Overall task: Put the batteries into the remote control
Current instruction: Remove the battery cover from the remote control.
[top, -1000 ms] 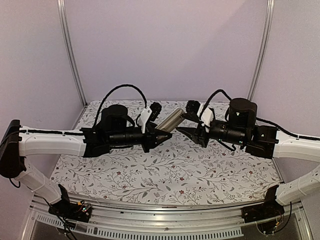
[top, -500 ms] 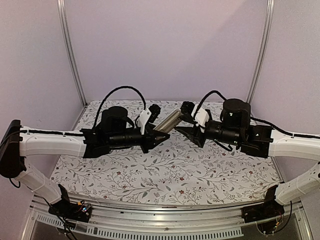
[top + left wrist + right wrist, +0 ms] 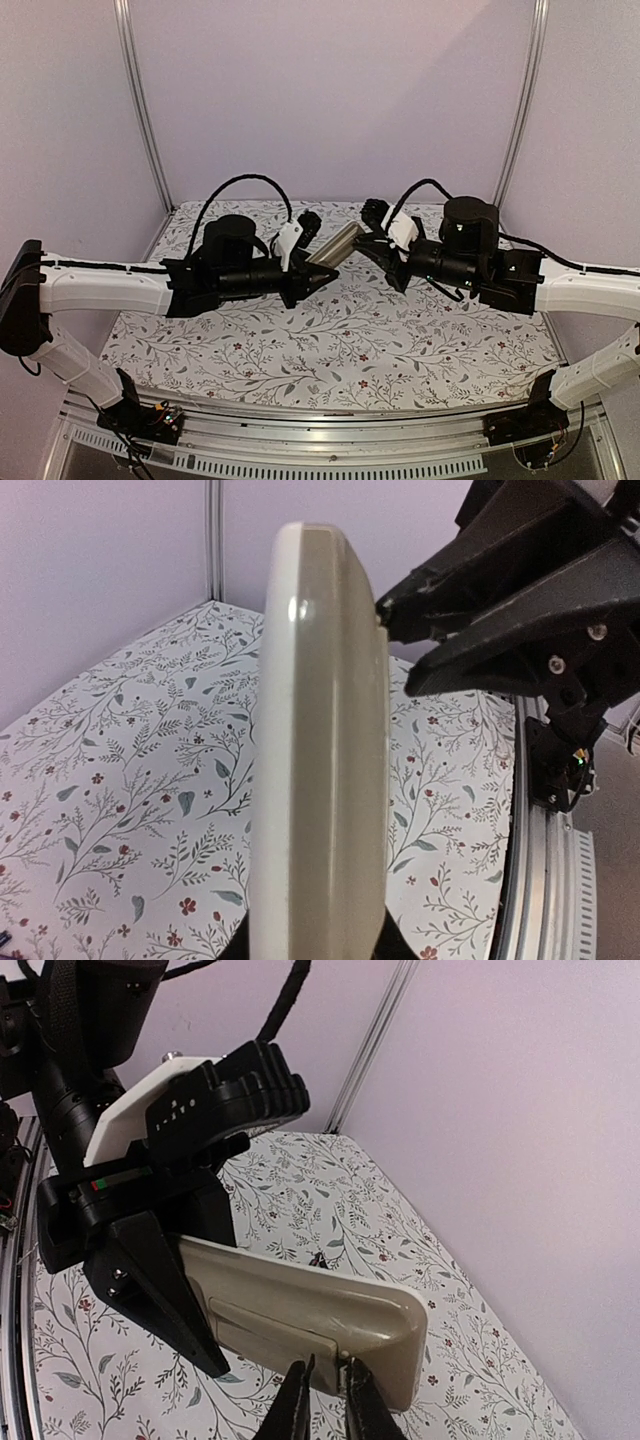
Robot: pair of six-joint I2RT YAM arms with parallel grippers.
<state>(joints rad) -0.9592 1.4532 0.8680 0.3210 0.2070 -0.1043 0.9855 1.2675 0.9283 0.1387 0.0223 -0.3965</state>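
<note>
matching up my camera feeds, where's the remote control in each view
top external: remote control at centre, slanting up to the right.
left wrist: remote control fills the middle, upright, seen edge-on.
right wrist: remote control at lower centre, a pale bar.
shared landmark: the floral tablecloth.

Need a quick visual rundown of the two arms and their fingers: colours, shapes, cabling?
Left arm and right arm match: white link shells, black joint housings. Fingers are black tapered wedges with small screw heads. A black cable loops over each wrist; each wrist carries a white bracket.
</note>
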